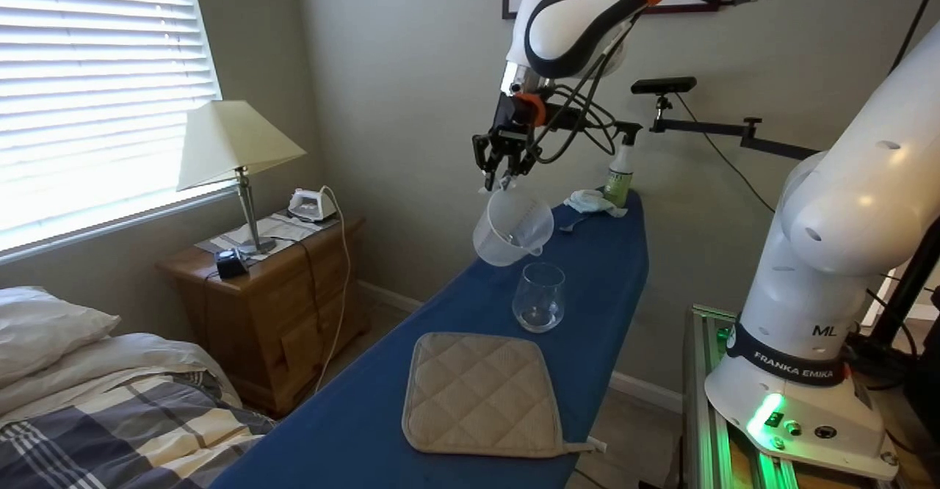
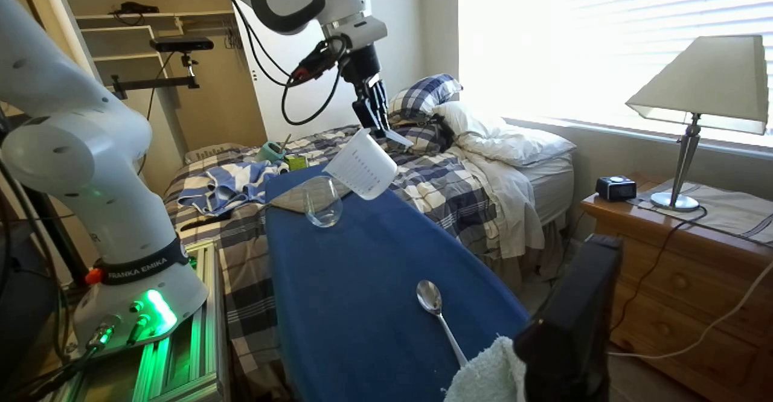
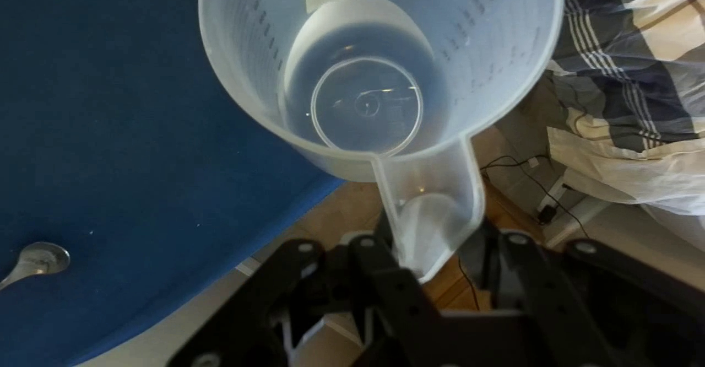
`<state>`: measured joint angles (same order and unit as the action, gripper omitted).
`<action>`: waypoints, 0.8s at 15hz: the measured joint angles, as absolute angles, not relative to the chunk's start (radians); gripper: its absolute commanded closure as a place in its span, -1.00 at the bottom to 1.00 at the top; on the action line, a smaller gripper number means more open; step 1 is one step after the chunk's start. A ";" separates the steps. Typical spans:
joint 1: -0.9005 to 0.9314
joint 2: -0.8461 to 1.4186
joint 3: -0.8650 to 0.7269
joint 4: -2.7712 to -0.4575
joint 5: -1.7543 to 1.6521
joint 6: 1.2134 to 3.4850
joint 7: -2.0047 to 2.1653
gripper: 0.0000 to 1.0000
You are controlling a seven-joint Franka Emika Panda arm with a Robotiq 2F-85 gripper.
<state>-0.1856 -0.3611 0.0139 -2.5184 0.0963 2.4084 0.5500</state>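
Note:
My gripper (image 1: 498, 183) is shut on the handle (image 3: 435, 207) of a translucent plastic measuring cup (image 2: 362, 163). The cup hangs tilted above a blue ironing board (image 1: 470, 305), and in an exterior view its mouth faces a clear stemless glass (image 2: 323, 203). That glass stands upright on the board, lower than the cup; the cup's rim looks near the glass's top there, though the exact gap cannot be judged. The wrist view looks into the cup, with printed marks on its wall and glints at the bottom; whether clear liquid lies inside is uncertain. The glass is not visible there.
A beige quilted pot holder (image 1: 481, 393) lies by the glass. Farther along the board are a spoon (image 2: 430, 298), a white cloth (image 1: 591, 200) and a spray bottle (image 1: 619, 177). A bed (image 2: 525, 209) and a wooden nightstand (image 1: 294, 305) with a lamp flank the board.

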 measured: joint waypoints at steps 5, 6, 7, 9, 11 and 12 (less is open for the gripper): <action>-0.186 -0.410 0.042 -2.579 0.073 2.477 0.550 0.85; -0.186 -0.420 0.046 -2.589 0.073 2.488 0.550 0.85; -0.186 -0.429 0.051 -2.599 0.073 2.499 0.550 0.85; -0.186 -0.448 0.061 -2.617 0.073 2.522 0.549 0.85; -0.186 -0.466 0.070 -2.633 0.073 2.538 0.548 0.85; -0.186 -0.475 0.075 -2.642 0.073 2.546 0.546 0.85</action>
<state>-0.1862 -0.4753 0.0750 -2.6420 0.0731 2.5464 0.5464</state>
